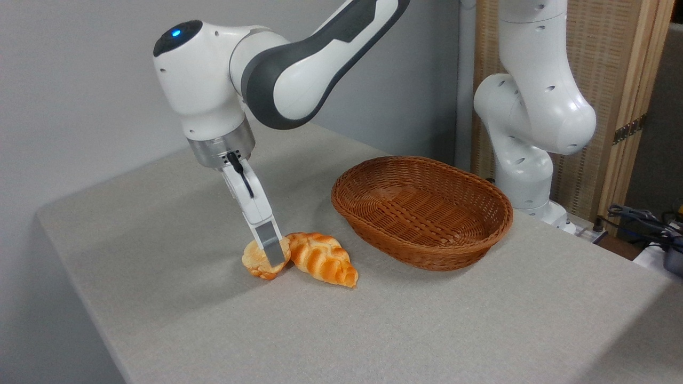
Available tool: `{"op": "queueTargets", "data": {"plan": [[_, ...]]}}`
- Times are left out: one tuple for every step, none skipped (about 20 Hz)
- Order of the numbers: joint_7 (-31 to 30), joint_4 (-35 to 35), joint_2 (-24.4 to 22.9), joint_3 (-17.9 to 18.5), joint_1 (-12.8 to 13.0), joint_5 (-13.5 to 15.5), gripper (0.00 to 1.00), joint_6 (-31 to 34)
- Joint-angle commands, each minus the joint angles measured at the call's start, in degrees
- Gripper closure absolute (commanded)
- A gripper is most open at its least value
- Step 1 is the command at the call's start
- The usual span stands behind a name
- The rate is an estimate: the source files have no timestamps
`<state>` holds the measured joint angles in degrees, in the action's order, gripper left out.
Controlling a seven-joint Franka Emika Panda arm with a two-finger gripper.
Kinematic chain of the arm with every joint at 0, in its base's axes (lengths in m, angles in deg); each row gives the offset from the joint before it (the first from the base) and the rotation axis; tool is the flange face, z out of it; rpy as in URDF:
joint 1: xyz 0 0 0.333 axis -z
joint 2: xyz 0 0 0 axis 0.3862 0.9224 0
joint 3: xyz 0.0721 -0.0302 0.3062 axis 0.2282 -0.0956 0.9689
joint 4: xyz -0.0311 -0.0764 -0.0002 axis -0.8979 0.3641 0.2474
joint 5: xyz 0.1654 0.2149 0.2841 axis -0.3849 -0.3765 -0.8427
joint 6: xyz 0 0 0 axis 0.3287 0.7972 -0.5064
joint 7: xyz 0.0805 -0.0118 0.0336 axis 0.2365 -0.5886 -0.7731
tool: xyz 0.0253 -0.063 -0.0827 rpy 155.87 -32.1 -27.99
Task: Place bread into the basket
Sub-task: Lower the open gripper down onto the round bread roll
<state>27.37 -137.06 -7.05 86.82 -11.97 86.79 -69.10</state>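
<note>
The bread (255, 261), a small pale-golden bun, lies on the grey table (160, 298), left of the basket (427, 260). The basket is reddish-brown wicker with nothing in it. My gripper (273, 256) has come down onto the bun and is turned edge-on to the camera. Its near finger (271, 246) stands in front of the bun's right side and hides the far finger. The bun keeps its round shape, and the jaws look open around it.
A braided orange-brown loaf (323, 258) lies touching the bun's right side, between it and the basket. The arm's white base (525, 165) stands behind the basket at the table's back right. Cables (645, 218) lie off the table's right edge.
</note>
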Motion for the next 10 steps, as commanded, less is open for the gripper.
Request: {"op": "queueTargets", "data": {"plan": [[1.26,0.1,1.24,0.18,0.94,0.92,0.0,-0.89],[1.26,0.1,1.59,0.18,1.46,0.92,0.0,-0.89],[1.26,0.1,1.77,0.27,1.56,0.92,0.0,-1.32],[1.26,0.1,2.29,0.18,1.64,0.83,0.0,-2.02],[1.26,0.1,2.47,0.18,1.73,0.83,0.0,-2.47],[1.26,0.1,2.47,0.18,1.73,0.83,0.0,-2.56],[1.35,0.1,2.56,0.18,1.73,0.66,0.0,-2.56],[1.7,0.19,2.56,0.18,1.73,0.22,0.0,-2.64],[3.09,0.27,2.48,0.27,1.73,0.22,0.04,-2.65],[4.59,0.27,2.39,0.27,1.65,0.22,0.13,-2.65]]}}
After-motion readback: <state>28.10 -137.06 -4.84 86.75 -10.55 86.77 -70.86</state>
